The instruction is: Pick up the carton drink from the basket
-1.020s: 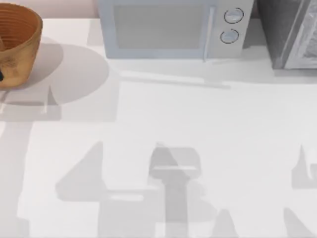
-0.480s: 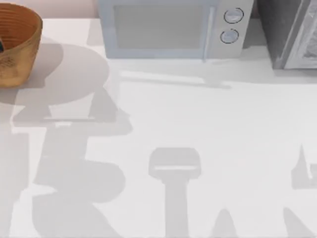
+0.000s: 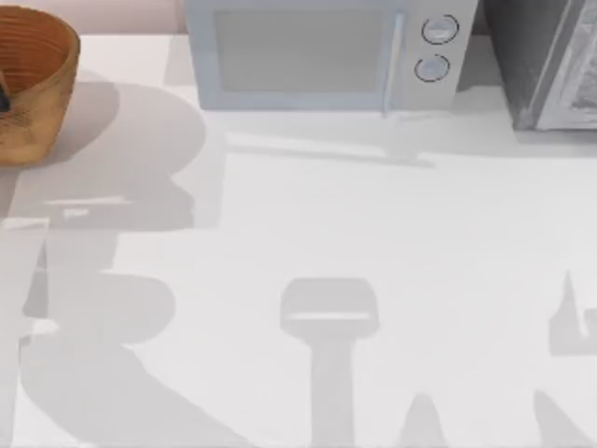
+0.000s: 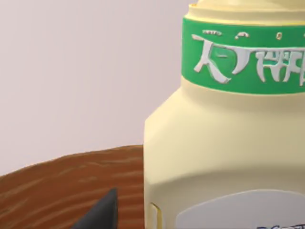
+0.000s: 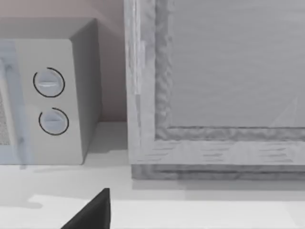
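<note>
Item: carton drink (image 4: pixel 224 129), yellow body w/ green band, upright, long axis vertical, sitting in the wicker basket (image 3: pixel 37 89) at far left of table. Left wrist cam is right up against it; one dark fingertip (image 4: pixel 100 214) shows beside the carton over the basket's inside. Left arm is nearer, I judge; its jaw state: can't tell. Right arm parked near microwave (image 3: pixel 322 51), jaw state can't tell.

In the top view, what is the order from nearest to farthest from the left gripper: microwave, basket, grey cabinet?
1. basket, far left, where the left gripper is.
2. microwave, back middle.
3. grey cabinet, back right corner.
</note>
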